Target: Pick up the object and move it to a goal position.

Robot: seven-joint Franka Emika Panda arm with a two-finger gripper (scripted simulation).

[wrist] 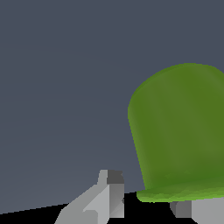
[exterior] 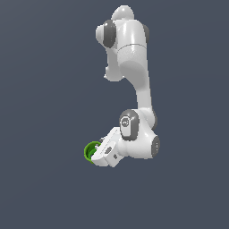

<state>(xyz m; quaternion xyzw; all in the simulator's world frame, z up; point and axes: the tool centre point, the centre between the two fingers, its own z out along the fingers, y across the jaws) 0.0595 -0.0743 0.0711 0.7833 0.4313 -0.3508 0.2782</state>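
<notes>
The green cup point(exterior: 91, 151) sits at the tip of the white gripper point(exterior: 99, 154), its green hollow facing the exterior camera. In the wrist view the cup point(wrist: 181, 135) fills the space beside one grey finger point(wrist: 105, 197) (the other barely shows). Whether the fingers actually clamp it, I cannot tell.

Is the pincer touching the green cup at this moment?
Cannot tell. In the wrist view the green cup sits right at the pincer, rim beside one finger; the exterior view hides the fingertips behind the hand.
</notes>
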